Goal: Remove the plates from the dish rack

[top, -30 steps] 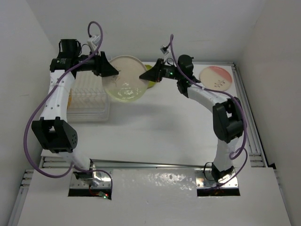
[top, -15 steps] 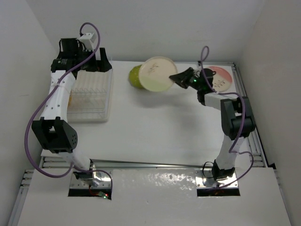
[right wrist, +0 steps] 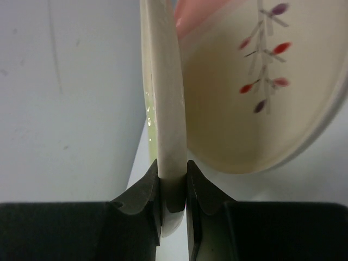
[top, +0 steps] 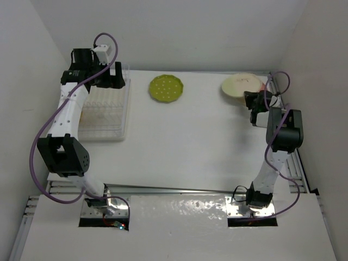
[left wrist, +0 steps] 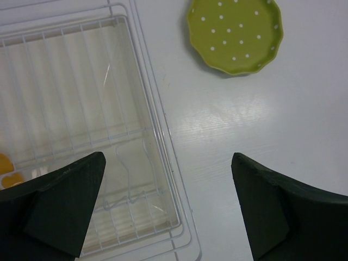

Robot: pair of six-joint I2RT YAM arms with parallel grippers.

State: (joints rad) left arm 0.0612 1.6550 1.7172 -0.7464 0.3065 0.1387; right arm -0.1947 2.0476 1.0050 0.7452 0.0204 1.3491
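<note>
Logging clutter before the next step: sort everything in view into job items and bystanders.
Job: dish rack, orange-yellow plate in it, lime green dotted plate, cream plate in right gripper, pink-and-cream plate, open left gripper.
Bystanders: purple cables, table.

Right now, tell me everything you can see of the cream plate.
The cream plate is round, smooth and ceramic-looking. The right claw pinches its rim, so the wrist view shows it edge-on. It hangs at the far right corner of the table, over the pink plate; whether they touch I cannot tell.
</note>
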